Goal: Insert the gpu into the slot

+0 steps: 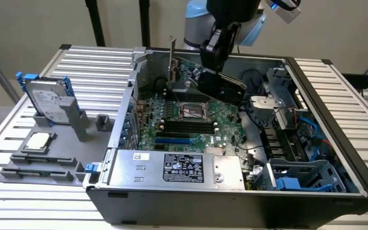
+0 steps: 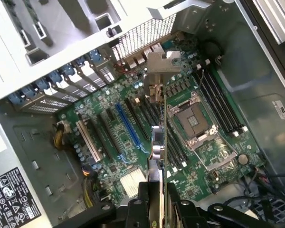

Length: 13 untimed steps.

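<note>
The gpu (image 1: 217, 84), a green card with a black cooler and a thin metal end bracket (image 1: 172, 61), hangs tilted in the air over the motherboard (image 1: 225, 120) inside the open computer case. My gripper (image 1: 211, 60) is shut on the card's upper edge. The wrist view has the gpu (image 2: 157, 142) edge-on, running away from my gripper (image 2: 155, 202) to its bracket (image 2: 157, 71). The slot (image 1: 173, 142), a long bright-blue strip, lies on the board well below the card and nearer the power supply. The slot (image 2: 127, 126) lies beside the card's line and runs at an angle to it.
A silver power supply (image 1: 171, 167) fills the case's near side. The CPU socket (image 1: 190, 109) and black memory slots (image 1: 185, 127) lie beneath the card. Drive cages and cables (image 1: 293, 143) crowd the exterior view's right. Outside the case, a hard drive (image 1: 46, 100) and a CPU chip (image 1: 38, 140) rest in grey fixtures.
</note>
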Available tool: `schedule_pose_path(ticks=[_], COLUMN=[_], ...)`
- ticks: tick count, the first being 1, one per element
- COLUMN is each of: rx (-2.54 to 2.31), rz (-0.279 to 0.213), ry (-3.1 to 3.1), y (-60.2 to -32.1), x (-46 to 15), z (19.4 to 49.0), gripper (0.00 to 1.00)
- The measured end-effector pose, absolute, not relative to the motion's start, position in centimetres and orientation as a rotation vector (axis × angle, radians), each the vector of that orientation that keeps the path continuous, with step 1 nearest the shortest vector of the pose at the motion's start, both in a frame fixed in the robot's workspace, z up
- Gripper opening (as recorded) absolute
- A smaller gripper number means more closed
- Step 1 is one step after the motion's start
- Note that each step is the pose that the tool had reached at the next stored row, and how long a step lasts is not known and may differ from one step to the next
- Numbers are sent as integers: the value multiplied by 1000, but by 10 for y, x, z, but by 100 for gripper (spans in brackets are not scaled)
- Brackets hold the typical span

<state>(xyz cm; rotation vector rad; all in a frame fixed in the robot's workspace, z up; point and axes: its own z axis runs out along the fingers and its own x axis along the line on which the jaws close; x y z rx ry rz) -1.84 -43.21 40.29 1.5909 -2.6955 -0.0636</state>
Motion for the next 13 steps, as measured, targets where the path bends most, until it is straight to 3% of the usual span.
schedule_pose_path(ticks=[13], rx=[1895], rz=[-60], ry=[-2486], y=[-432], x=[-18], z=[387], gripper=[26])
